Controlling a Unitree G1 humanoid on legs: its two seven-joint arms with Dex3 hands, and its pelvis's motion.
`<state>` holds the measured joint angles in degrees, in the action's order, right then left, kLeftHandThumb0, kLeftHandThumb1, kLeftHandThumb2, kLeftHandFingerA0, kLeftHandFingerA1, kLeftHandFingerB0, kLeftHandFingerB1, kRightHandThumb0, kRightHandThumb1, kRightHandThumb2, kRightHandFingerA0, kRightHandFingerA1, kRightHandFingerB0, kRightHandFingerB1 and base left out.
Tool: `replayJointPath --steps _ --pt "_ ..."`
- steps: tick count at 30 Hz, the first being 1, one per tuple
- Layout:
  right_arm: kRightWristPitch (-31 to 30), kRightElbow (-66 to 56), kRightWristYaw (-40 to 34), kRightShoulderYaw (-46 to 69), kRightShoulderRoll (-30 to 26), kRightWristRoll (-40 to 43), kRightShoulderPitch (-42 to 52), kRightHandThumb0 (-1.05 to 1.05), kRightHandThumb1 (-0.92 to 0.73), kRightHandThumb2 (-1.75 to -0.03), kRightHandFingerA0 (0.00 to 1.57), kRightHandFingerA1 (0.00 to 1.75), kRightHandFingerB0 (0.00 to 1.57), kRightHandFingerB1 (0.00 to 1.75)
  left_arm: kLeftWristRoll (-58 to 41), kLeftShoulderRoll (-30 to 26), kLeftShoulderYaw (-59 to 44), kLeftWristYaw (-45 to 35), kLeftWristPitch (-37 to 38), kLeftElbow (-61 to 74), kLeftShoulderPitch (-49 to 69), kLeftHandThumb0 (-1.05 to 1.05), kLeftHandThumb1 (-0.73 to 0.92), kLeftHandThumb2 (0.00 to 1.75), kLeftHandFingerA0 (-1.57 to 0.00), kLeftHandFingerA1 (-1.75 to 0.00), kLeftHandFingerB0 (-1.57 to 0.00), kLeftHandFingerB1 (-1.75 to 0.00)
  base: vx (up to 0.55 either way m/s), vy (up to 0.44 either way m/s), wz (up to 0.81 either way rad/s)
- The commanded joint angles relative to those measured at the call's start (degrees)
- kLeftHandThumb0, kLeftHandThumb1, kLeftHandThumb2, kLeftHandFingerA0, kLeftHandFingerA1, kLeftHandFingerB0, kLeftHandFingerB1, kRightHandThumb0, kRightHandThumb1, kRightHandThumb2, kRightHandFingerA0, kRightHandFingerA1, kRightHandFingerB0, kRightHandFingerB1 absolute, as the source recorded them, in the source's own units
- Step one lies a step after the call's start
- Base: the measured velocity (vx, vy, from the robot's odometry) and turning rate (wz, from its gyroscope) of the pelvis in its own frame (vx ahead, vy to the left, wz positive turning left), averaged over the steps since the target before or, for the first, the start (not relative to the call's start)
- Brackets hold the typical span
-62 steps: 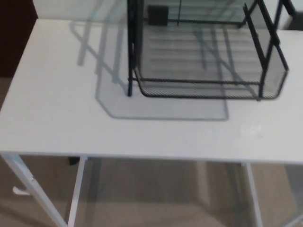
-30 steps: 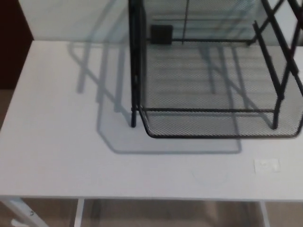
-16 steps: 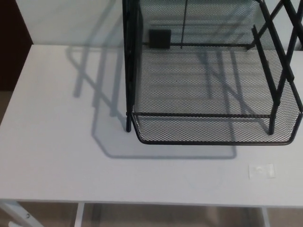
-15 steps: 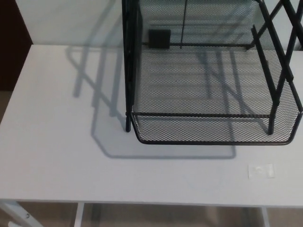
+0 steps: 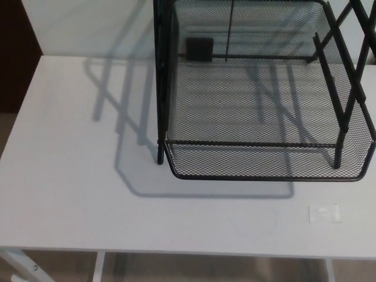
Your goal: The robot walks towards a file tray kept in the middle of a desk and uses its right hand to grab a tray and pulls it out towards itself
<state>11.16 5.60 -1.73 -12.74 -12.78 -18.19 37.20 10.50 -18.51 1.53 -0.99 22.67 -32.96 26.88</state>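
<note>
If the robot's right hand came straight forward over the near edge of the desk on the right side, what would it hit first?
Neither hand is in view. On that line it would likely first meet the mesh front rim of the bottom tray, past a small clear sticker on the white desk.

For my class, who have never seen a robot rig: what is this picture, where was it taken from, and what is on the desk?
The picture comes from a camera on a humanoid robot's head, looking down at its work. A black wire-mesh file tray in a black frame stands on a white desk, towards the right. A small pale label lies near the desk's front edge. Neither robot hand is in view, so nothing is held. The job is to pull the tray out with the right hand, which has not begun.
</note>
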Motion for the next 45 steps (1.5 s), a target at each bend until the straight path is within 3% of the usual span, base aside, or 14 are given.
replayJointPath --steps 1,12,22,27,28,29,30,31,32,33,34,39,41,45 --pt "14.03 -24.46 -3.91 7.00 -4.90 -2.16 22.65 -0.26 -0.64 -0.58 0.42 0.45 0.36 0.42 0.39 -2.23 0.15 -2.26 -0.02 4.86 2.07 -0.16 0.52 0.58 -0.51 -0.47 -0.41 -0.41 0.00 0.000 0.00" --pt "36.52 -43.15 3.41 24.25 -9.11 12.63 40.98 -0.30 -0.62 -0.58 0.56 0.47 0.46 0.43 -0.97 -2.34 -0.66 -3.41 -0.31 1.99 0.38 -0.15 0.54 0.57 -0.49 -0.46 -0.40 -0.39 0.00 0.000 0.00" --pt "41.53 -55.03 3.52 32.83 -8.17 27.83 37.12 -0.32 -0.63 -0.58 0.53 0.45 0.47 0.44 -0.56 -2.58 -0.63 -3.41 -1.13 4.23 1.61 -0.18 0.54 0.58 -0.48 -0.45 -0.39 -0.40 0.00 0.000 0.00" --pt "32.21 -65.23 -0.06 37.56 -3.90 22.87 28.69 -0.42 -0.58 -0.57 0.35 0.42 0.32 0.38 -0.74 -2.65 -0.72 -3.62 -0.15 2.87 1.17 -0.18 0.53 0.59 -0.49 -0.46 -0.39 -0.41 0.00 0.000 0.00" --pt "31.45 -65.60 -0.44 38.98 -4.16 21.13 27.01 -0.48 -0.52 -0.68 0.24 0.44 0.24 0.41 -0.73 -2.62 -0.70 -3.65 -0.10 2.87 1.15 -0.18 0.53 0.59 -0.49 -0.46 -0.39 -0.40 0.00 0.000 0.00" --pt "30.62 -65.60 -0.99 40.82 -4.90 18.52 24.19 -0.28 -0.40 -0.93 0.09 0.52 0.08 0.50 -0.71 -2.52 -0.64 -3.70 -0.31 3.10 1.17 -0.18 0.53 0.59 -0.49 -0.46 -0.39 -0.40 0.00 0.000 0.00" --pt "29.81 -65.60 -1.28 42.16 -5.36 16.54 21.95 -0.28 -0.40 -0.93 0.09 0.52 0.08 0.50 -0.69 -2.43 -0.58 -3.75 -0.51 3.48 1.27 -0.18 0.53 0.59 -0.49 -0.46 -0.39 -0.40 0.00 0.000 0.00" --pt "28.28 -65.60 -0.65 42.86 -6.46 14.47 20.19 -0.53 -0.52 -0.58 0.07 0.31 0.14 0.30 -0.42 -2.48 -0.46 -3.64 -0.46 3.06 1.06 -0.18 0.53 0.58 -0.49 -0.46 -0.40 -0.40 0.00 0.000 0.00" --pt "26.15 -65.60 0.44 43.22 -7.72 12.07 17.49 -0.56 -0.53 -0.56 0.00 0.31 0.09 0.28 -0.16 -2.49 -0.35 -3.48 -0.26 2.08 0.62 -0.16 0.54 0.57 -0.50 -0.45 -0.40 -0.40 0.00 0.000 0.00" --pt "22.74 -65.60 2.28 41.89 -8.54 8.64 13.15 -0.68 -0.41 -0.72 0.00 0.09 0.05 0.23 0.17 -2.44 -0.25 -3.22 -0.46 2.19 0.68 -0.15 0.53 0.57 -0.50 -0.45 -0.41 -0.40 0.00 0.000 0.00" --pt "19.04 -65.60 4.56 39.79 -8.27 4.02 7.86 -0.76 -0.45 -0.75 0.00 0.06 0.12 0.10 0.21 -2.58 -0.20 -3.46 -0.72 2.24 0.69 -0.16 0.54 0.58 -0.49 -0.45 -0.40 -0.39 0.00 0.000 0.00" --pt "2.18 -65.60 19.65 25.25 -5.78 -16.10 -15.83 -0.69 -0.43 -0.74 0.00 0.08 0.00 0.00 0.89 -3.00 -0.05 -3.38 -0.74 3.71 0.87 -0.17 0.53 0.58 -0.49 -0.45 -0.40 -0.40 0.00 0.000 0.00" --pt "-2.13 -65.60 23.06 20.81 -4.13 -21.08 -19.89 -0.66 -0.41 -0.77 0.00 0.23 0.01 0.11 0.83 -3.24 -0.15 -3.67 -0.99 4.25 0.52 -0.18 0.52 0.58 -0.49 -0.46 -0.40 -0.40 0.00 0.000 0.00" --pt "-6.92 -60.25 27.76 12.20 1.50 -32.33 -28.55 -0.65 -0.40 -0.73 0.00 0.17 0.08 0.09 -0.80 -3.34 -0.72 -5.46 -2.48 5.45 -0.06 -0.19 0.53 0.58 -0.48 -0.46 -0.39 -0.40 0.00 0.000 0.00"
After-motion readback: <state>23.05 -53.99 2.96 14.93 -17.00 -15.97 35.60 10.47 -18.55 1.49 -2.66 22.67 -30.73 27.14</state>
